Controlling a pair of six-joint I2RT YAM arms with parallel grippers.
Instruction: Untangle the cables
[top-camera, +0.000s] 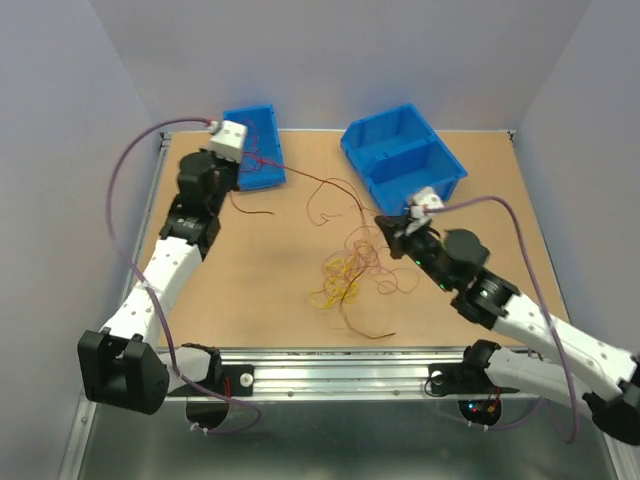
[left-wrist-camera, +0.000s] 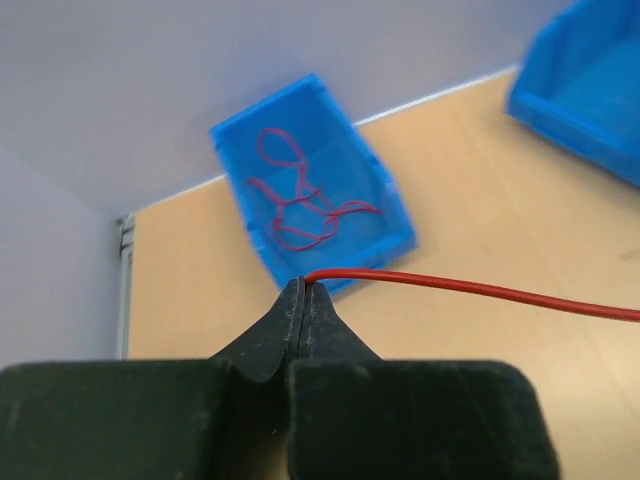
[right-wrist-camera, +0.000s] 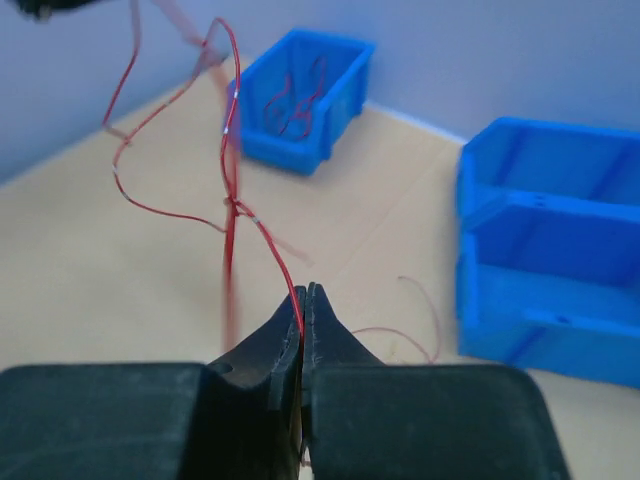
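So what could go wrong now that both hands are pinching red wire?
The left hand pinches a thicker red wire and the right hand a hair-thin one. Pulling hard might snap it or let it slip out. In the right wrist view the wire loops and crosses itself, so tugging could tighten a knot. It may also drag the tangle across the table.

We take this for a robotics lab test cell. Plain pale walls (top-camera: 330, 50) box in a wooden table (top-camera: 250, 300) on three sides. An aluminium rail (top-camera: 340, 365) crosses the bottom of the top view, carrying one robot arm (top-camera: 165, 265) at lower left and another (top-camera: 540, 330) at lower right. Blue plastic bins sit at upper left (top-camera: 255, 145) and upper right (top-camera: 405, 155).
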